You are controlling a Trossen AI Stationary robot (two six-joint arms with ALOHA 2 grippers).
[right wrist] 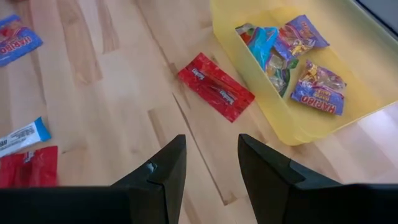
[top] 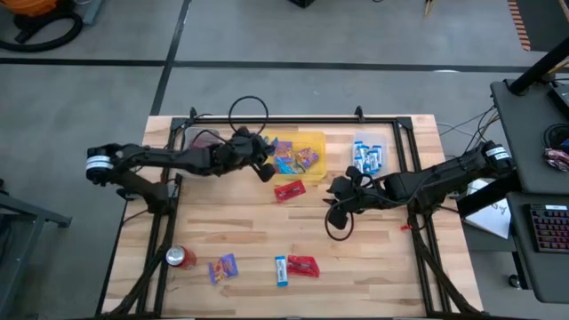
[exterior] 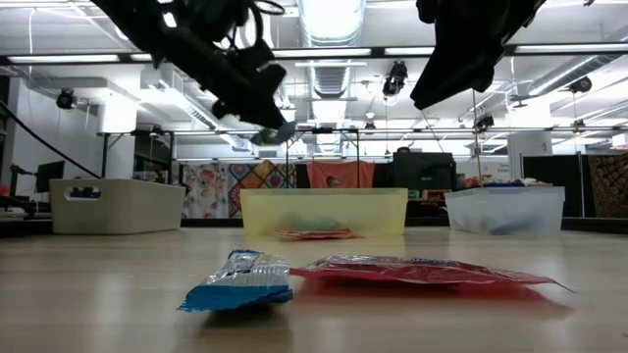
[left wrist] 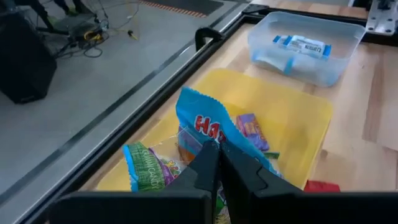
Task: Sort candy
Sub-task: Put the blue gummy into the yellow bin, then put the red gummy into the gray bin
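My left gripper [top: 267,166] hangs over the yellow bin [top: 313,142], shut on a blue multicolour candy packet [left wrist: 205,124]. Several purple and multicolour packets [right wrist: 318,87] lie in that bin. My right gripper [right wrist: 211,146] is open above the table's middle, near a flat red packet [right wrist: 216,86] that lies on the wood beside the bin. A purple packet [top: 222,267], a blue-and-white bar [top: 281,271] and another red packet [top: 303,265] lie flat near the near edge. More blue-and-white bars [top: 367,156] rest in the right clear bin. My left gripper pinches the blue packet between its two shut fingers [left wrist: 202,165], at the packet's lower edge [left wrist: 214,142]. The packet is lifted clear above the yellow bin, and its crinkled free end [left wrist: 186,96] sticks out past the fingertips.
A clear bin [top: 206,138] stands left of the yellow one, at the far edge. A red soda can [top: 180,258] stands at the near left corner. A black frame rail [top: 293,118] runs along the far edge. Bare wood [top: 373,258] lies at the near right.
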